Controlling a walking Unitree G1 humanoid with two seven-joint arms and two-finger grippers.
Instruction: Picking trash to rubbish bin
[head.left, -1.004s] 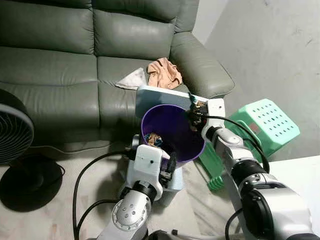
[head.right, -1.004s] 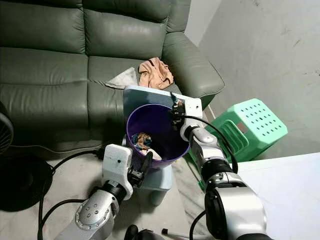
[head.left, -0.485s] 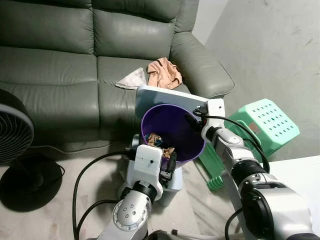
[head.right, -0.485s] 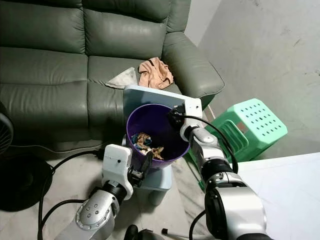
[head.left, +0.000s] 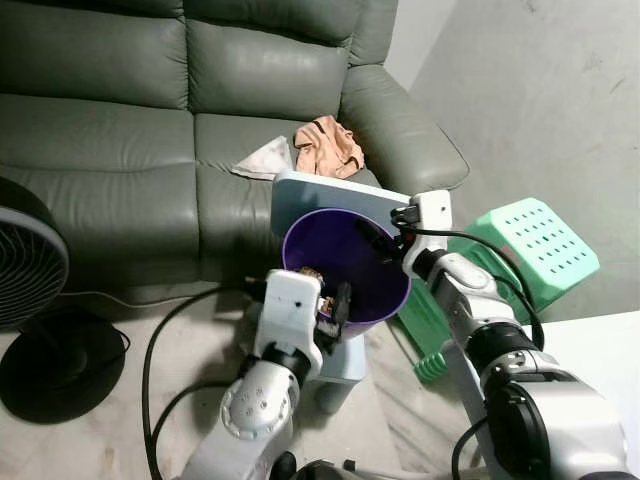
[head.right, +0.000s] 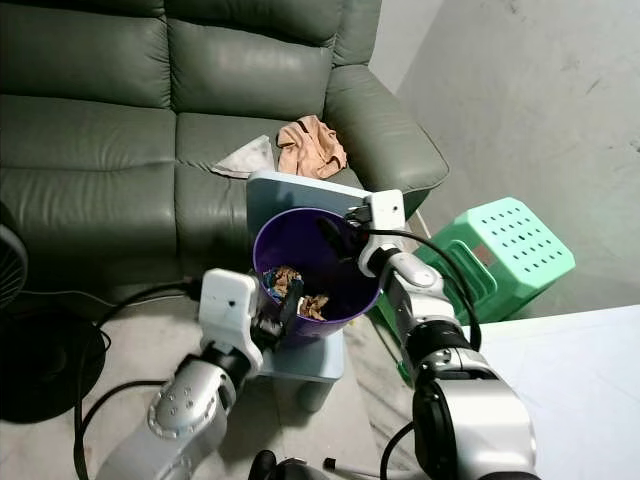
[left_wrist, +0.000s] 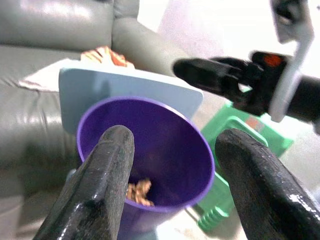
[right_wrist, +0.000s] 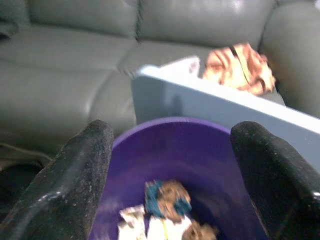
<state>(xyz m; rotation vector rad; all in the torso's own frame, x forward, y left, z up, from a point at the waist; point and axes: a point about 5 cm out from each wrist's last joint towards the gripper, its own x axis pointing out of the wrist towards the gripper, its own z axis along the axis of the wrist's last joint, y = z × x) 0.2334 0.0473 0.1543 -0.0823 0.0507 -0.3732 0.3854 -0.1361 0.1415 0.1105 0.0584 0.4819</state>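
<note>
1. Step in hand, as I judge it: the drop into the rubbish bin (head.left: 345, 270). The right claw (head.left: 372, 236) sits at the bin's far rim, reaching over the mouth, its fingers spread wide and holding nothing.
2. To do it well: lift that claw straight up and out without catching the rim, since the bin stands on a small pale blue chair (head.left: 345, 362) and a knock might tip it.
3. The left claw (head.left: 338, 305) is at the near rim, fingers apart, empty, one finger (left_wrist: 97, 185) on each side of the mouth as its wrist camera sees it. Whether it touches the rim cannot be told. It should stay clear of the rim.
4. Trash (right_wrist: 167, 200): crumpled scraps, brown, white and a bit of blue-green, lying loose at the bottom of the bin.
5. Rubbish bin: purple, round, plastic, flaring to an open mouth; the pale blue chair's flat back (head.left: 335, 195) stands upright behind it.
6. Surroundings: green leather sofa (head.left: 120, 130) just behind, with a peach cloth (head.left: 327, 145) and a white cloth (head.left: 265, 158) on its seat; mint green stool (head.left: 535, 245) to the right; black fan (head.left: 30, 270) on the left.
</note>
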